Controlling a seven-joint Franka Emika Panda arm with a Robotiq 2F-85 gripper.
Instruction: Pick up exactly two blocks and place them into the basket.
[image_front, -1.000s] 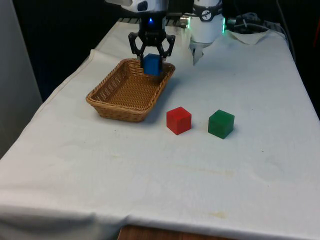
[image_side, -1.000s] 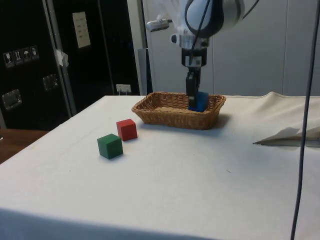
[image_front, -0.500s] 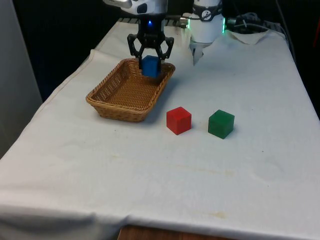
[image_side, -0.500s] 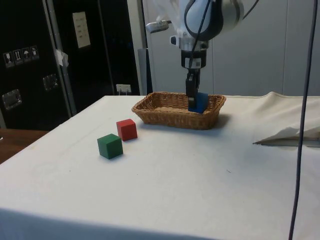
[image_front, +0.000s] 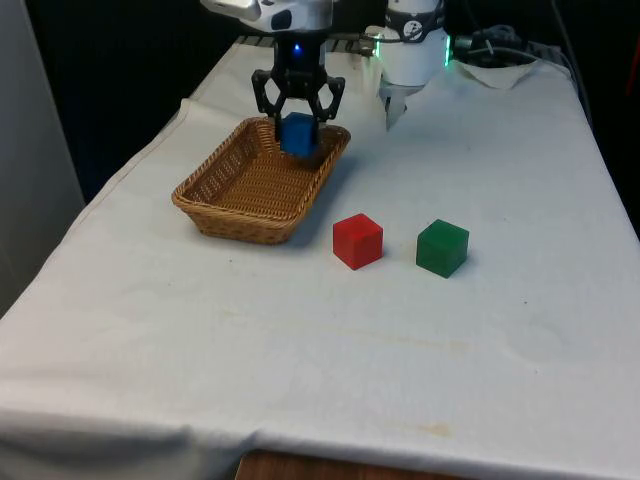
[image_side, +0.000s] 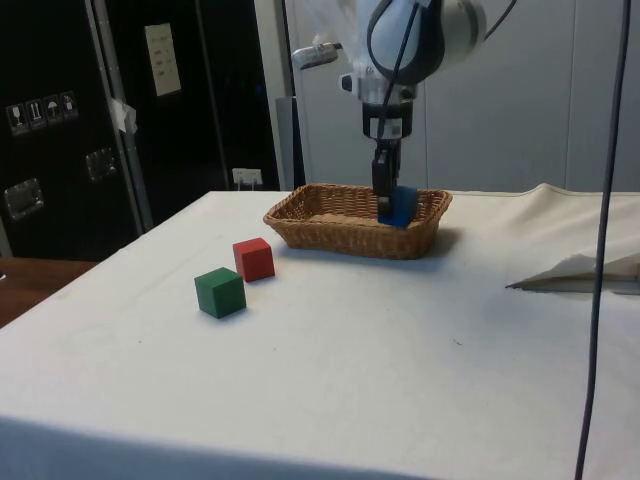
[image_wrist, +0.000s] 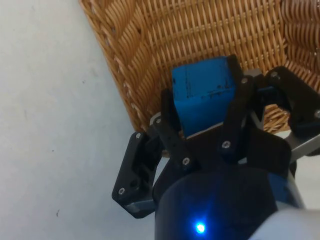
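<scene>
Two black fingers of the gripper (image_front: 299, 128) are pressed against the sides of a small blue cube-shaped block (image_front: 298, 134), so the jaws are clamped on it. In the wrist view the blue block (image_wrist: 204, 95) sits tight between the fingers (image_wrist: 169, 131), and woven cane shows right behind it. The gripper (image_side: 389, 208) holds the block (image_side: 401, 205) over the far end of the brown woven wicker basket (image_front: 222, 207), the end nearest the robot. From the side the block reaches partly below the basket rim (image_side: 300, 228). It is not clear if the block touches the basket floor.

The basket is long and shallow, and nothing else lies inside it. Just beside the basket, on the front view's right, sits a red cube-shaped block (image_front: 357, 241) on the white tablecloth (image_front: 300, 350). A green cube-shaped block (image_front: 442, 248) sits further from the basket on that same side, near the red one but not touching it. In the side view the red block (image_side: 254, 259) is closer to the basket than the green block (image_side: 220, 292) is. Both stand flat on the cloth.
</scene>
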